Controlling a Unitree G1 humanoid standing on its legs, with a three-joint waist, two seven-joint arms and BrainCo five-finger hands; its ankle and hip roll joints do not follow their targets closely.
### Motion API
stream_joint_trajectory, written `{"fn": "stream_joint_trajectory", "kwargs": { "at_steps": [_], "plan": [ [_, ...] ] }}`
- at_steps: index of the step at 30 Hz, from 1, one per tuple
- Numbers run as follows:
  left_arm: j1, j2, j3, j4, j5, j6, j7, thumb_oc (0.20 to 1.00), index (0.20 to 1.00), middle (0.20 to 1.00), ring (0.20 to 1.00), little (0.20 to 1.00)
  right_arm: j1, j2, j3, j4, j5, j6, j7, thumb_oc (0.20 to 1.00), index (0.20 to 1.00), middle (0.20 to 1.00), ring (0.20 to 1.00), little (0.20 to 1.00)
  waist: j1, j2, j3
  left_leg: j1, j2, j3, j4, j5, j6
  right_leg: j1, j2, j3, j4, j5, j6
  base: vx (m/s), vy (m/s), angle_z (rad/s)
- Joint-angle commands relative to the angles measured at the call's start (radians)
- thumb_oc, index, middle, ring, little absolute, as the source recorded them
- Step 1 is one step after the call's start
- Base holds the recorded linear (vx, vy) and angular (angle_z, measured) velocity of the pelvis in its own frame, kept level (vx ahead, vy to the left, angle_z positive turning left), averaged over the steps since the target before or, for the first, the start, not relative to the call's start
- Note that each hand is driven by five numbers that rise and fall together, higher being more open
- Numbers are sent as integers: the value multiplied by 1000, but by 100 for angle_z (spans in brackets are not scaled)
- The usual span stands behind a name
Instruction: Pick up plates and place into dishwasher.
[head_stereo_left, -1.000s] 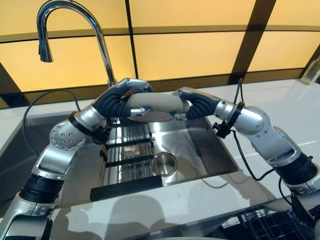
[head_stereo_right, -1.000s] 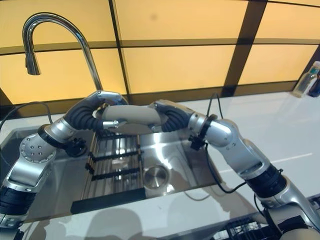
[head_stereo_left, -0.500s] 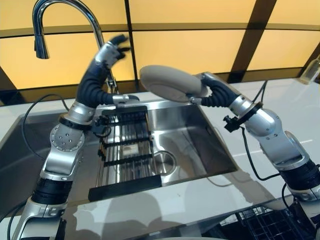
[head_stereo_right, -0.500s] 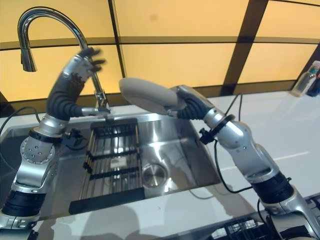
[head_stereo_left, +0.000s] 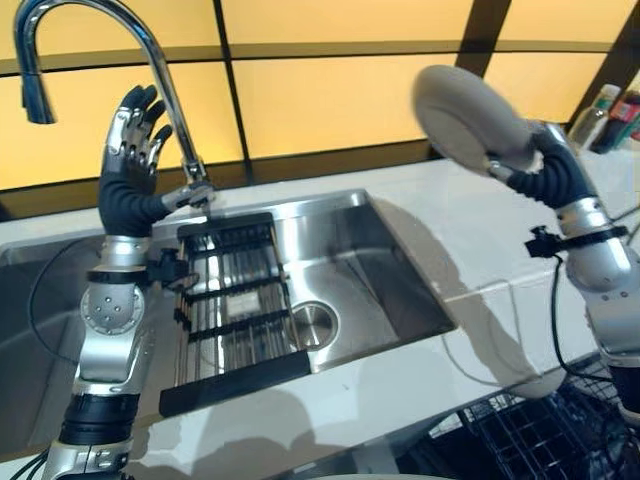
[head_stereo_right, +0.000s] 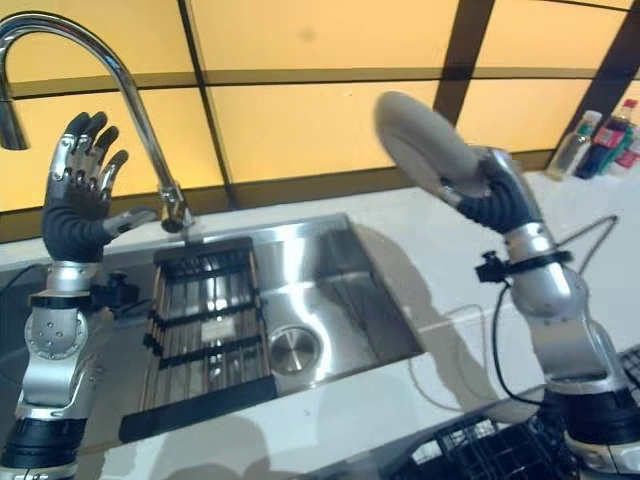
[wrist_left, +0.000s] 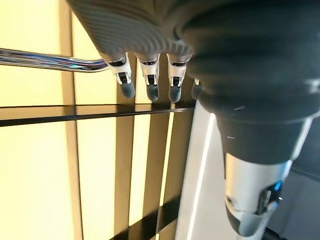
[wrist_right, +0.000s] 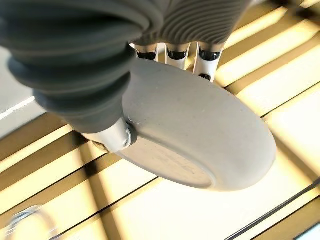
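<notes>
A: Where is the round grey plate (head_stereo_left: 468, 118)?

B: We see it raised at far right above the white counter (head_stereo_left: 470, 260), pinched at its rim by the right hand (head_stereo_left: 545, 160); we judge the carrying step underway.

A: And next?

B: Lowering toward the black wire dishwasher rack (head_stereo_left: 530, 435), near right. The left hand (head_stereo_left: 135, 135) is empty, fingers spread, by the chrome tap (head_stereo_left: 150, 60). The right wrist view adds the plate's underside.

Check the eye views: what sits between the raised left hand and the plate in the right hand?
In the left eye view, the faucet neck rises just beside the left hand; past it, only the yellow wall panels show before the plate, held by the right hand.
</notes>
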Motion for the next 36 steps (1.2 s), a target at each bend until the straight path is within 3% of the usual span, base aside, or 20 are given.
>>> {"fn": "stream_joint_trajectory", "kwargs": {
  "at_steps": [1, 10, 20, 30, 36],
  "plan": [
    [33, 19, 61, 41, -45, -17, -23, 1000, 1000, 1000, 1000, 1000, 73, -33, -134, 10, 0, -50, -115, 200, 200, 200, 200, 200, -38, -1, -75, -29, -17, 43, 5, -70, 28, -22, -16, 4, 132, -133, 47, 45, -31, -19],
    [39, 32, 95, 76, -26, 43, -19, 1000, 1000, 1000, 1000, 1000, 186, 19, -191, 29, -19, -11, -150, 200, 200, 200, 200, 200, -103, 19, -74, -17, -30, 90, 4, -103, 48, -53, -27, 75, 125, -118, 70, 25, -32, -26],
    [58, 11, 123, 117, 1, 57, 5, 1000, 1000, 1000, 1000, 1000, 262, 38, -214, 66, -13, 16, -88, 200, 200, 200, 200, 200, -178, 49, -44, 1, -54, 151, 31, -146, 81, -124, -49, 162, 200, -108, 103, 17, 6, -23],
    [91, -20, 123, 134, 18, 28, 20, 1000, 1000, 1000, 1000, 1000, 229, -5, -182, 131, -9, 27, -66, 200, 200, 200, 200, 200, -188, 75, 29, -53, -93, 160, 180, -205, 95, -187, -74, 213, 267, -112, 104, 20, 30, -34],
    [113, -25, 107, 122, 17, 30, 35, 1000, 1000, 1000, 1000, 1000, 175, -41, -140, 191, -44, 52, -50, 200, 200, 200, 200, 200, -165, 91, 69, -92, -104, 162, 212, -201, 97, -199, -94, 201, 288, -115, 102, 11, 118, -12]
  ]
}}
